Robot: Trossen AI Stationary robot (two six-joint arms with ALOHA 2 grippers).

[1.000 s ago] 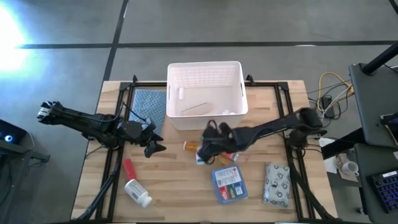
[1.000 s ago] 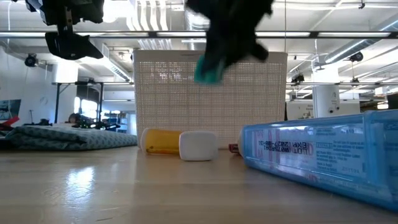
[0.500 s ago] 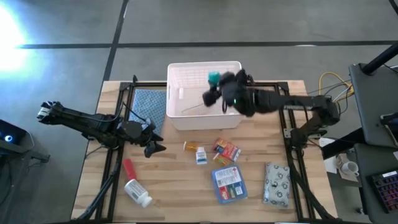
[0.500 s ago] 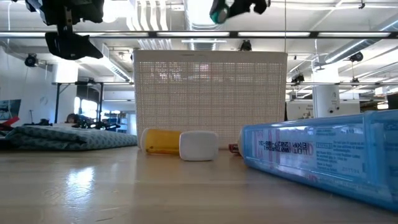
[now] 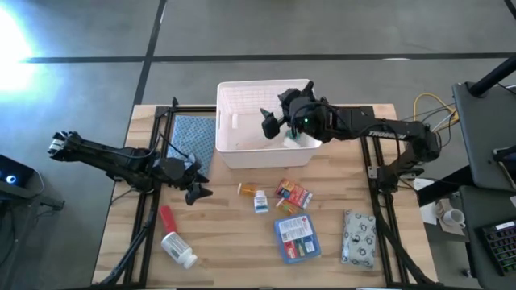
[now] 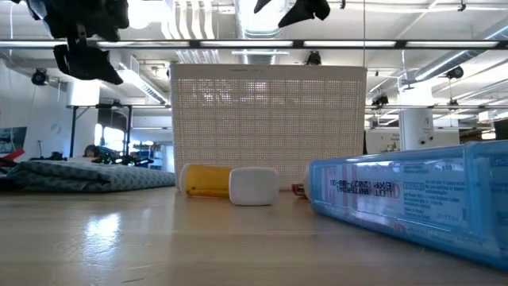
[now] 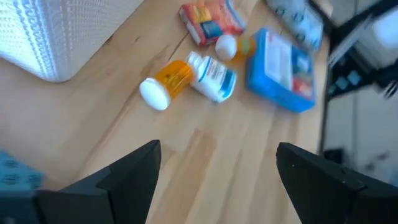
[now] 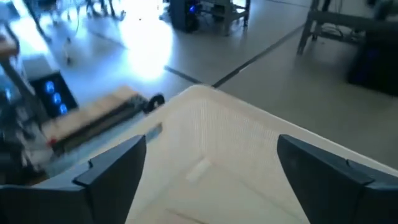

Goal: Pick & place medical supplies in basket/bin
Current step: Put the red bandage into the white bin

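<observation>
Above the wooden table (image 5: 234, 242), both the right gripper (image 5: 278, 121) and the left gripper (image 5: 197, 192) gape empty.

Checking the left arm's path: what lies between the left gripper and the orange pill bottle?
Bare wood only. In the high view, nothing lies between the left gripper and the orange pill bottle; the left wrist view agrees.

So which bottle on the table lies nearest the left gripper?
The orange bottle, just right of the left gripper; the white bottle lies farther off, by the red tube.

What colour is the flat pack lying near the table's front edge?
Blue, with a white-and-red label; the flat pack shows best in the high view.
</observation>
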